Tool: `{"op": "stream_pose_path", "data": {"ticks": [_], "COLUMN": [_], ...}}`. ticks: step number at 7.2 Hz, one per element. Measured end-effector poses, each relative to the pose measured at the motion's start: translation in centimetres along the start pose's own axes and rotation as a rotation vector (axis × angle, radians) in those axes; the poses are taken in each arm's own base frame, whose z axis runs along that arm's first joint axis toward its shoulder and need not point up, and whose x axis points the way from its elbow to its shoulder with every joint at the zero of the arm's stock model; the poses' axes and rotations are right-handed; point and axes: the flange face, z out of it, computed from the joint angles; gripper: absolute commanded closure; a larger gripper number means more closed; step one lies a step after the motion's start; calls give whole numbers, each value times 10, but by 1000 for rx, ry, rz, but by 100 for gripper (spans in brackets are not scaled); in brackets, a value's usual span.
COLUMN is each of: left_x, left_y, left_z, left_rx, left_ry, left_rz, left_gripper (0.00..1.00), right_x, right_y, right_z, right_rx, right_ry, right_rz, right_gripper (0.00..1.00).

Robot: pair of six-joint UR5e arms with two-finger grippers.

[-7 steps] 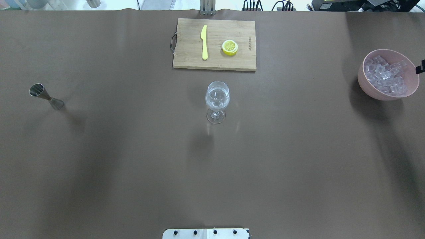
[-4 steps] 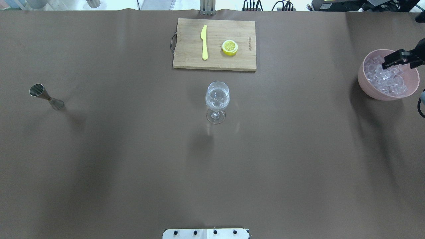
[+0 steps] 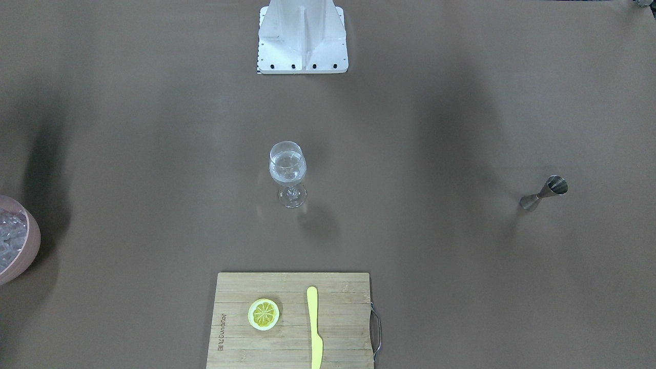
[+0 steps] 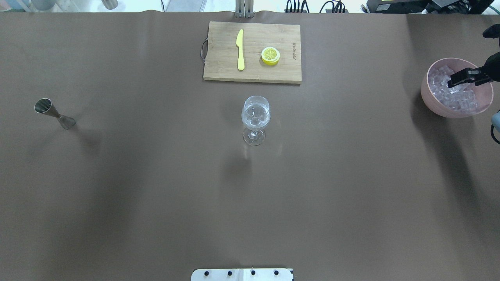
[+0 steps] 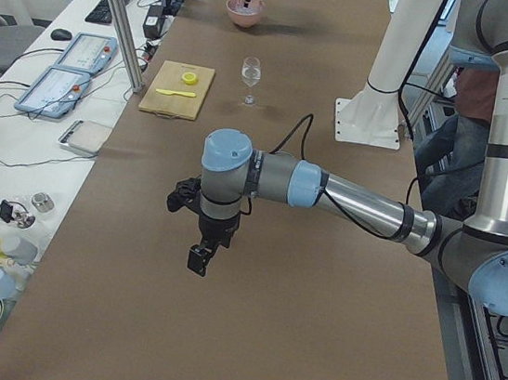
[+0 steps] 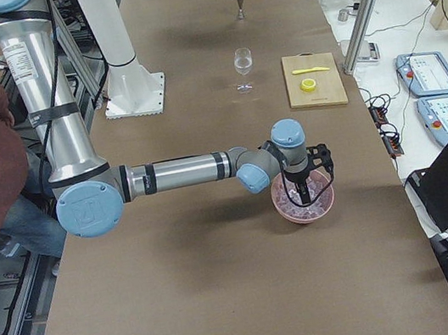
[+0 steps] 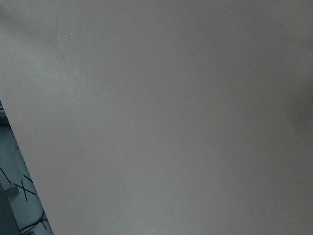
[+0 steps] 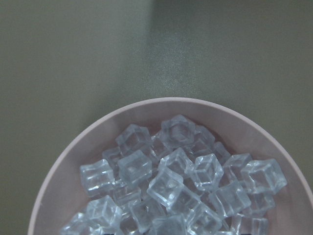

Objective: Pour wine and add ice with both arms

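Two steps made up the job, and the first looked done. In the front-facing view the stemmed glass (image 3: 288, 171) held clear wine (image 3: 287, 174), while the steel jigger (image 3: 544, 192) stood off on its own. No ice showed in the glass, and neither pincer appeared.

From overhead, the right pincer (image 4: 455, 79) hung over the pink bowl (image 4: 427, 95), directly above the ice (image 4: 443, 89) heaped inside. I could not tell whether its fingers were apart or together. The glass stood well away from it.

The left-end view showed the left pincer (image 5: 199, 260) hovering above bare surface (image 5: 214, 353), far from every object, its state not judgeable.

From the right end, the right pincer pointed down into the bowl.

The right wrist view looked down on cubes filling the bowl.

By my judgement, what was left was grasping ice and carrying it to the glass.
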Motion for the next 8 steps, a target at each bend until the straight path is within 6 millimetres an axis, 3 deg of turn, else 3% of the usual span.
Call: {"op": "stream_pose_path", "data": {"ticks": [2,8], "left_x": [0,0], "left_y": [1,3], "left_z": [0,2], "left_rx": [-1,-3], "left_ry": [0,1], "left_rz": [0,-2], "left_gripper": [1,1], "right_x": [0,-21], "right_y": [0,6], "right_z": [2,21], "right_rx": [3,-8], "right_ry": [2,27], "right_rz": [-7,-97], "right_gripper": [39,45]}}
